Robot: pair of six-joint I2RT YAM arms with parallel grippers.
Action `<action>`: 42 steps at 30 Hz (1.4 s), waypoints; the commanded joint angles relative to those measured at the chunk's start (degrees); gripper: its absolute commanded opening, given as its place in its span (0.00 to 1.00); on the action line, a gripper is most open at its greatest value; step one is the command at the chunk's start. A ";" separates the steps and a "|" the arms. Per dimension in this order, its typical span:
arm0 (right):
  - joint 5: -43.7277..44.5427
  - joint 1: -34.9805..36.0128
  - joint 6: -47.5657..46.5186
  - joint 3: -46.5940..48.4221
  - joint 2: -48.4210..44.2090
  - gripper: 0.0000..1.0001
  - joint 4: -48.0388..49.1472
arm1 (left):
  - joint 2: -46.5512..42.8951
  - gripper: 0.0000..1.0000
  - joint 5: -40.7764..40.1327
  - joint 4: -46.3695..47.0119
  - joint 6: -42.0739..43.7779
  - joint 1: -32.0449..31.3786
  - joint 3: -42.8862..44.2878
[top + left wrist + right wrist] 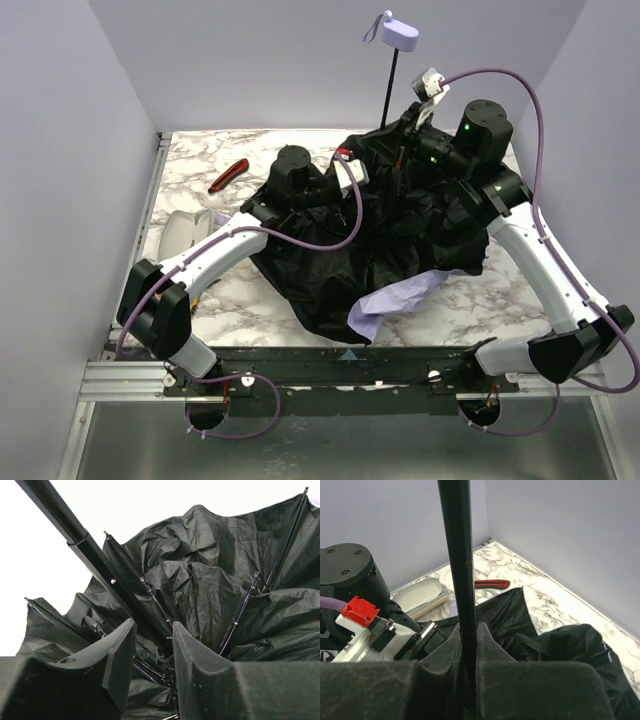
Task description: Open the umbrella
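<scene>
Slippage threatens: the right gripper [468, 635] pinches the umbrella [400, 235] tight by its shaft [455, 540], while the left gripper [154, 645], fingers apart astride the ribs [240, 615] and gripping nothing, could snag limp fabric [210, 570].

1. The umbrella [380, 240] lining is thin black cloth, crumpled, with a faint sheen. The flap turned out at the near edge is pale lavender cloth, matt.
2. Its shaft [457, 555] is black, smooth and semi-glossy, like painted metal.
3. The ribs [240, 615] are thin dark metal, shiny at the joints.
4. The handle [400, 35] looks like smooth lavender plastic.
5. My left fingers [117, 655] and right fingers [487, 640] are matt black and finely grained.
6. The bench [480, 300] is marble-patterned, smooth, lightly glossy.
</scene>
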 commanded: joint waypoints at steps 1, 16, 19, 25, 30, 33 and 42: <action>-0.30 0.08 3.39 8.44 -2.74 0.00 13.34 | 6.07 0.42 -2.77 -15.77 2.24 1.53 -2.45; 2.20 -0.29 1.25 12.45 -2.47 0.00 13.64 | 9.42 0.43 -2.81 -20.72 4.44 2.43 -0.51; 2.38 -0.28 1.16 12.08 -2.89 0.00 13.87 | 9.94 0.40 -3.26 -21.27 4.54 3.02 -0.16; 0.45 -0.27 1.74 9.46 -3.73 0.00 13.97 | 8.52 0.29 -2.59 -19.11 2.44 4.22 0.40; -3.09 -0.27 4.05 2.76 -5.36 0.00 14.89 | 5.39 0.16 -0.88 -16.06 0.42 4.18 1.19; -3.94 -0.26 5.55 -0.81 -6.52 0.00 16.34 | 3.56 0.00 -0.16 -14.10 -1.25 4.12 1.52; -4.05 -0.27 5.73 -6.61 -8.06 0.43 15.17 | -0.32 0.00 3.06 -11.42 -9.03 4.10 3.63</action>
